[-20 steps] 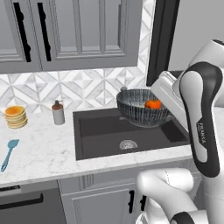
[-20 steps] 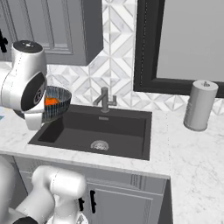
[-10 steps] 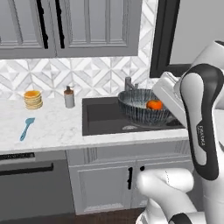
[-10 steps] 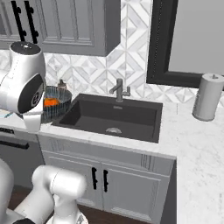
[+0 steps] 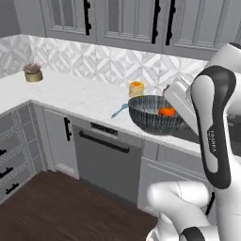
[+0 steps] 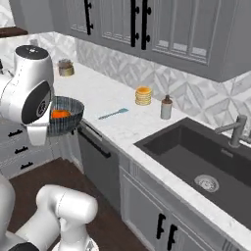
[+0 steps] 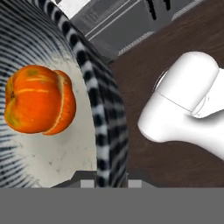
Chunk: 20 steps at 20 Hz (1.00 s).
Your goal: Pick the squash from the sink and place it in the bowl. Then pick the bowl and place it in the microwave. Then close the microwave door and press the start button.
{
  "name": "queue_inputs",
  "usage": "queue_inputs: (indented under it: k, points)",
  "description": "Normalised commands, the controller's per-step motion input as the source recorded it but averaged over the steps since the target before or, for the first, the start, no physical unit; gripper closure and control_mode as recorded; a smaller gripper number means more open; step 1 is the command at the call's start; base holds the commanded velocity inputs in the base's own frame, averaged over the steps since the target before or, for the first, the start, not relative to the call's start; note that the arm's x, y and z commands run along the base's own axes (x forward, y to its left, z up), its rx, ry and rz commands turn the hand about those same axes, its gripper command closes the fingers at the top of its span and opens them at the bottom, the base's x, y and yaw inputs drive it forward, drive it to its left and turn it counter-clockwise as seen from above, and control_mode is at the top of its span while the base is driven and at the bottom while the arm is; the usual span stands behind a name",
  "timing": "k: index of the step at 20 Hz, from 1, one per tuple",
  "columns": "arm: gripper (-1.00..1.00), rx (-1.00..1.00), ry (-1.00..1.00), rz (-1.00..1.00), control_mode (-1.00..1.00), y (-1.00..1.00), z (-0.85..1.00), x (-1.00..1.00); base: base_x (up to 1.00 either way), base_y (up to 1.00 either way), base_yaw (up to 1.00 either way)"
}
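Note:
The dark ribbed bowl (image 5: pixel 149 117) hangs in the air in front of the counter edge, with the orange squash (image 5: pixel 165 111) lying inside it. In the right base view the bowl (image 6: pixel 69 113) and squash (image 6: pixel 60 113) sit right beside the arm's white wrist. In the hand view my gripper (image 7: pixel 111 180) is shut on the striped rim of the bowl (image 7: pixel 104 131), one finger on each side, and the squash (image 7: pixel 39 99) rests on the pale inside. The dark sink (image 6: pixel 196 157) lies off to the right. The microwave and its door are out of view.
On the white counter are a stack of orange-tan discs (image 6: pixel 143 95), a blue spatula (image 6: pixel 112 113), a small bottle (image 6: pixel 166 108) and a potted plant (image 5: pixel 33 72). A dishwasher front (image 5: pixel 106 155) is below the bowl. Dark wood floor (image 5: pixel 56 207) stretches to the left.
The whole picture has shifted: the base has drawn back from the sink and turned left along the counter. The bowl with the squash stays held in the same grip.

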Motion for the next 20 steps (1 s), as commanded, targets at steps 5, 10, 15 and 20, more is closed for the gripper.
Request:
queue_inputs:
  k: [5,10,15,20]
  points:
    - [1.00,0.00,0.00,0.00,1.00,0.00,0.00,0.00,0.00,0.00,0.99]
    - [1.00,0.00,0.00,0.00,1.00,0.00,0.00,0.00,0.00,0.00,1.00]
    - [1.00,0.00,0.00,0.00,1.00,0.00,0.00,0.00,0.00,0.00,1.00]
    - [1.00,0.00,0.00,0.00,1.00,0.00,0.00,0.00,0.00,0.00,1.00]
